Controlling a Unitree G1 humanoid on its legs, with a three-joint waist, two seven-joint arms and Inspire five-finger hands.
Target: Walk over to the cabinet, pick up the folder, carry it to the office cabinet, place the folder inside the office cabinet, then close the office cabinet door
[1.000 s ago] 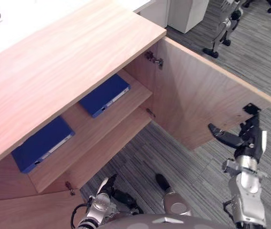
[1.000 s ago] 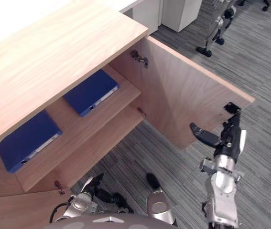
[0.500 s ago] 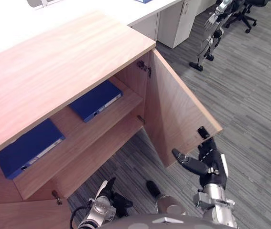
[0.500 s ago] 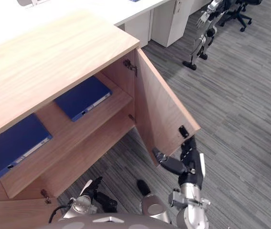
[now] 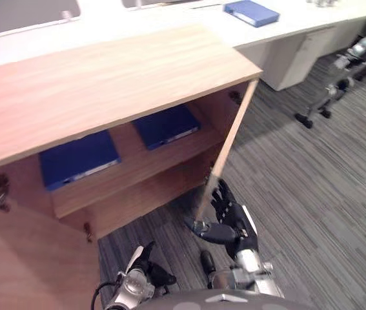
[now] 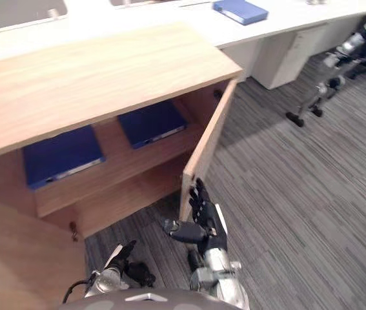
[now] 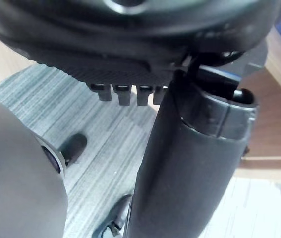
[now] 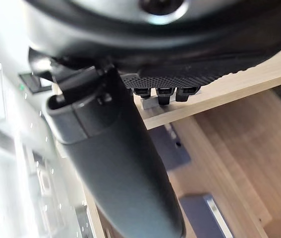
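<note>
Folder [image 5: 166, 125] flat at shelf's [image 5: 137, 166] right end, inside office cabinet [image 5: 118, 77]. Door-closing step: right hand [image 5: 234, 223], fingers straight, by half-shut door's [image 5: 232, 143] lower edge. Next: push it flush. Left hand [image 5: 141, 268] low, relaxed, idle.

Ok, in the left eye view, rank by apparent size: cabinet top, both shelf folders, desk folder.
Cabinet top, largest.
Left shelf folder, then right shelf folder.
Desk folder, smallest, but farthest away.
</note>
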